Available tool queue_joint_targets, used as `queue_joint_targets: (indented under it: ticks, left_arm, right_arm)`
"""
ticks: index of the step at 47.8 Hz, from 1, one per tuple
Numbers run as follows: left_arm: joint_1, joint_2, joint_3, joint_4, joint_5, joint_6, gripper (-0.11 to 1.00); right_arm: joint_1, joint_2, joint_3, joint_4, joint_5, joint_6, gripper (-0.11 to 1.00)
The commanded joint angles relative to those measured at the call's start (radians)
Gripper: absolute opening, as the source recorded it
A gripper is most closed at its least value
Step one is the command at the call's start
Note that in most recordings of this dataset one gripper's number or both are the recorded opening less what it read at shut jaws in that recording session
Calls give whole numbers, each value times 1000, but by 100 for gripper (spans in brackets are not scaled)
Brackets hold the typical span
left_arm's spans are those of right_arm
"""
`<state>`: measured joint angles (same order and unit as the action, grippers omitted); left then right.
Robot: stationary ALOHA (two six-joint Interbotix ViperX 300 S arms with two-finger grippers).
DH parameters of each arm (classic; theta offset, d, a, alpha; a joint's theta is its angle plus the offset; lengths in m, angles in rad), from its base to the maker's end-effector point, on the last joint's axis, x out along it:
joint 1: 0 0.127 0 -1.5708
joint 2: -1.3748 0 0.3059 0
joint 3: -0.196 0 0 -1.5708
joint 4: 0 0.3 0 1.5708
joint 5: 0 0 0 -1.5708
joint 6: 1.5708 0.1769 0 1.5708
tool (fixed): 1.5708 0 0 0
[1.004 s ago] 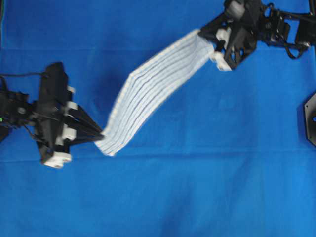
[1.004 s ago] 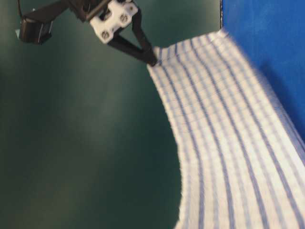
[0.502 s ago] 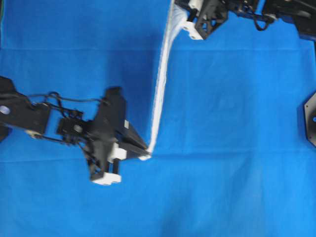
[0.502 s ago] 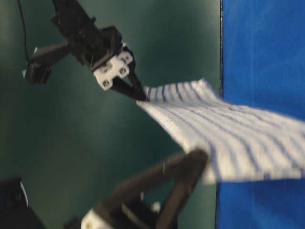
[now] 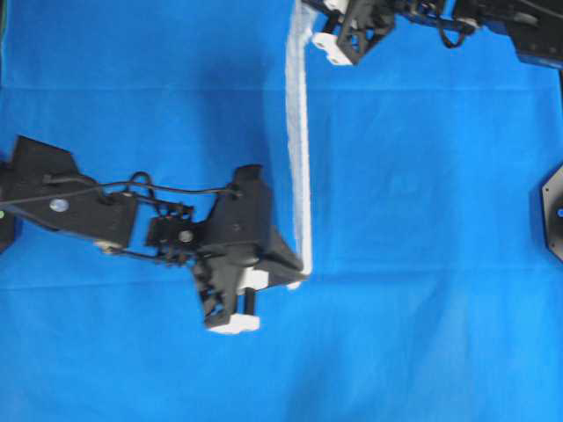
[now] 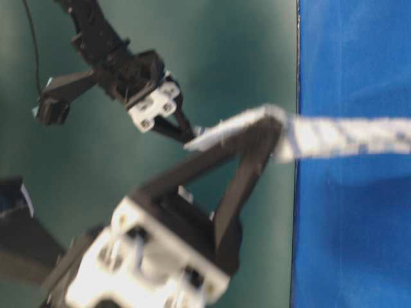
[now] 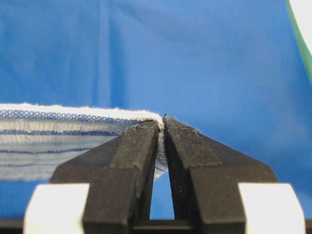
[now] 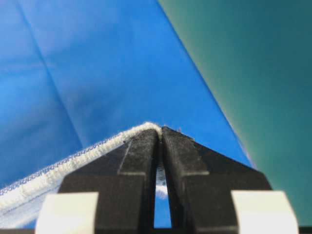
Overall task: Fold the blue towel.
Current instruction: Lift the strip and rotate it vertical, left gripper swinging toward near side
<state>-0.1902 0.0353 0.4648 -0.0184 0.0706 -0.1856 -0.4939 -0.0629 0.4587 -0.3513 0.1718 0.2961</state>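
Note:
The blue towel (image 5: pixel 300 149), white with thin blue stripes, hangs stretched between both grippers, lifted off the table and seen nearly edge-on as a narrow vertical band in the overhead view. My left gripper (image 5: pixel 302 280) is shut on its near corner; the left wrist view shows the hem pinched between the pads (image 7: pixel 162 127), towel (image 7: pixel 58 136) trailing left. My right gripper (image 5: pixel 310 19) is shut on the far corner at the top edge; the right wrist view shows the hem (image 8: pixel 73 161) clamped at the tips (image 8: pixel 160 130). In the table-level view the towel (image 6: pixel 347 136) is a thin horizontal band.
The solid-blue table covering (image 5: pixel 422 264) spreads under everything. A black fixture (image 5: pixel 554 211) sits at the right edge of the overhead view. The green background (image 6: pixel 225 64) lies beyond the table's edge in the table-level view.
Both grippers have moved with the towel: the left one rightward toward the middle, the right one leftward and toward the top. The towel turned from a broad diagonal sheet to a taut edge-on band.

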Motion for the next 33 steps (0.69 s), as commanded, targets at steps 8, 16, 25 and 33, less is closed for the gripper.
queue_joint_targets:
  ticks: [8, 16, 25, 33]
  left_arm:
    - [-8, 152, -186, 2, -18, 78, 5]
    - [-3, 235, -272, 0, -18, 118, 5]
    - [8, 232, -213, -3, -60, 107, 5]
    - [-3, 179, -84, -11, -137, 87, 5]
  right_arm:
    - [-55, -137, 117, -3, 0, 8, 5]
    - [-57, -173, 173, -3, 2, 6, 5]
    - [-55, -101, 155, -3, -14, 2, 5]
    - [-55, 2, 94, -3, -51, 3, 5]
